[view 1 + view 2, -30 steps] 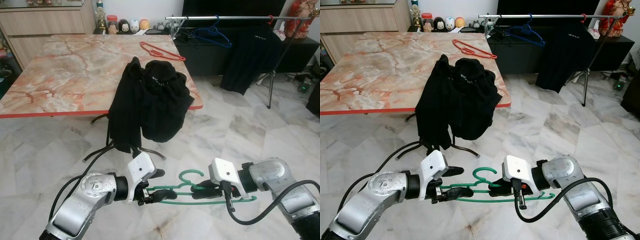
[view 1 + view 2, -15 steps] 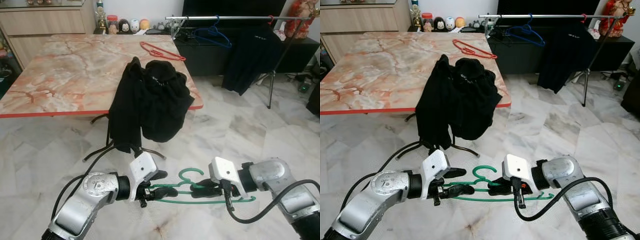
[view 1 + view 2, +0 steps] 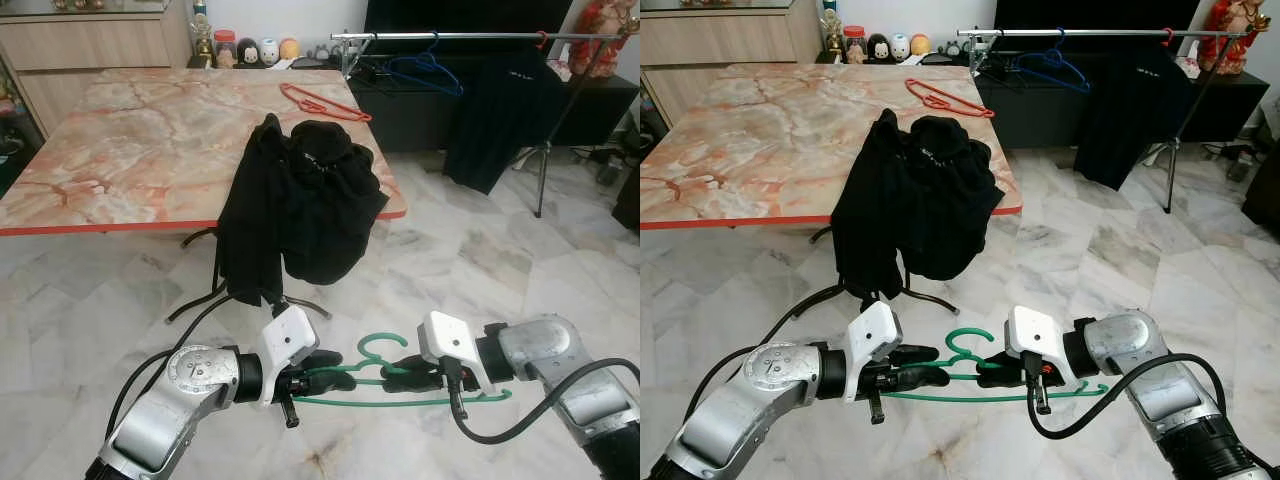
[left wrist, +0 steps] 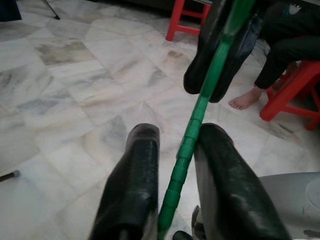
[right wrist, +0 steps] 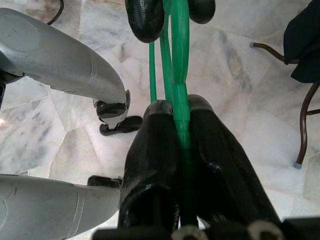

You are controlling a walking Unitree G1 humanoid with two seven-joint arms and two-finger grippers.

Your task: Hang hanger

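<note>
In the left eye view, the green hanger (image 3: 395, 385) hangs level above the marble floor (image 3: 480, 260), between both grippers. The left wrist view shows the left gripper (image 4: 175, 150) parted around its bar, gaps both sides. In the right wrist view, the right gripper (image 5: 181, 131) clamps the bar.

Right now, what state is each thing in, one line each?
green hanger: held level above the floor between both grippers.
right gripper: shut on the hanger.
left gripper: open, fingers straddling the hanger bar.
black clothes: draped over the table edge.
blue hanger: hung on the rail.
</note>
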